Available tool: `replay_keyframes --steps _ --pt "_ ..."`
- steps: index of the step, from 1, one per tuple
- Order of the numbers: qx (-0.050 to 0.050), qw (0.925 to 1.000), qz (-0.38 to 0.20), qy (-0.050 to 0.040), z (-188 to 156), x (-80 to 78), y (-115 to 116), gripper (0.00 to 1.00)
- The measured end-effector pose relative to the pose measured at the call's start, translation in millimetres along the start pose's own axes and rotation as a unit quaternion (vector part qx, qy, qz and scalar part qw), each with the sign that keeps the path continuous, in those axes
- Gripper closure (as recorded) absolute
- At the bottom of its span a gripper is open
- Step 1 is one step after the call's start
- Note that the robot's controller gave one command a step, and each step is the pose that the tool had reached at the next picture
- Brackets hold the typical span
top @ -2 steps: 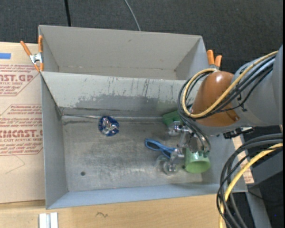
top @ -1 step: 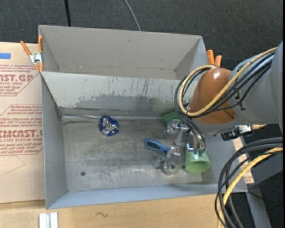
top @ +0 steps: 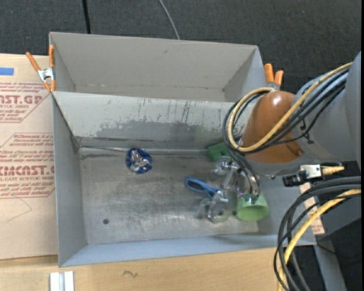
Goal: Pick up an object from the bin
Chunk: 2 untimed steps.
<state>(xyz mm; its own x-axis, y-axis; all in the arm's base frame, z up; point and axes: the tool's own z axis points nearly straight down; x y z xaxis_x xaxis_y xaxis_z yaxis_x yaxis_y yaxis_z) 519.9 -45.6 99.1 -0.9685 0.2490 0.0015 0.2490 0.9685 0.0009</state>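
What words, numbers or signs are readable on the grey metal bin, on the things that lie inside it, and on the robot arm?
grey metal bin: no writing, only scratches on its walls.
small blue-and-white crumpled thing: a pattern, but no letters that can be read.
blue looped thing: none.
light green cup-shaped thing: none.
white tag on the arm's cables: too small to read.

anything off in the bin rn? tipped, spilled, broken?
Nothing major. A green cup by the right wall seems to lie on its side, close beside the gripper. The crumpled blue ball and blue loop look intact. The bin floor is only scuffed.
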Motion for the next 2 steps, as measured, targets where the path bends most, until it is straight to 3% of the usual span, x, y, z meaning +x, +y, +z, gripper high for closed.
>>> replay_keyframes --steps 1,2 --pt "0.000 0.9976 0.069 -0.0021 28.0 -3.9 -2.8 0.00" --pt "0.000 0.9976 0.069 -0.0014 27.4 -4.4 -2.4 0.00"
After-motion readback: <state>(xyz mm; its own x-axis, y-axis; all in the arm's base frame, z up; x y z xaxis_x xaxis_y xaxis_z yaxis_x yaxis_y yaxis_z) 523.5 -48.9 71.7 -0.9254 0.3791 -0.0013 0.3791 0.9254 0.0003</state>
